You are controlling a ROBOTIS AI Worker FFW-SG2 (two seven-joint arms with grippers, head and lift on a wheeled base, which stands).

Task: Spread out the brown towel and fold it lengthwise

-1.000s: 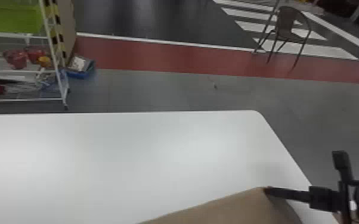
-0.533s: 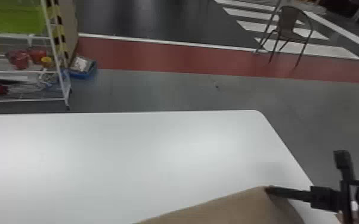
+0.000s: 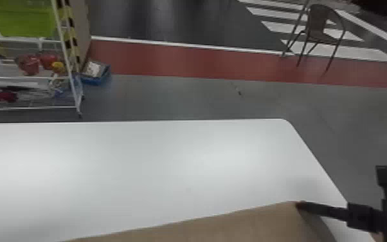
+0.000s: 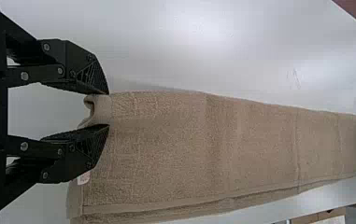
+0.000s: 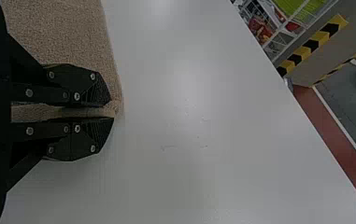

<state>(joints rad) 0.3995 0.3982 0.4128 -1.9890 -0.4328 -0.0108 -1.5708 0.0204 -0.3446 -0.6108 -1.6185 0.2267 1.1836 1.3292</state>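
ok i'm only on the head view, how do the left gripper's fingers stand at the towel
Observer: Partly closed. In the left wrist view, the left gripper has a curled bit of the towel between its partly closed fingers.

Operator: got it, and is the towel one layer down its long sides or more

Observer: More than one, on one side at least: the left wrist view shows a lower layer peeking out past the top one along a long edge.

towel [image 3: 250, 222] on table [image 3: 138, 167] | rack [image 3: 9, 70] behind, left | chair [image 3: 317, 19] behind, right
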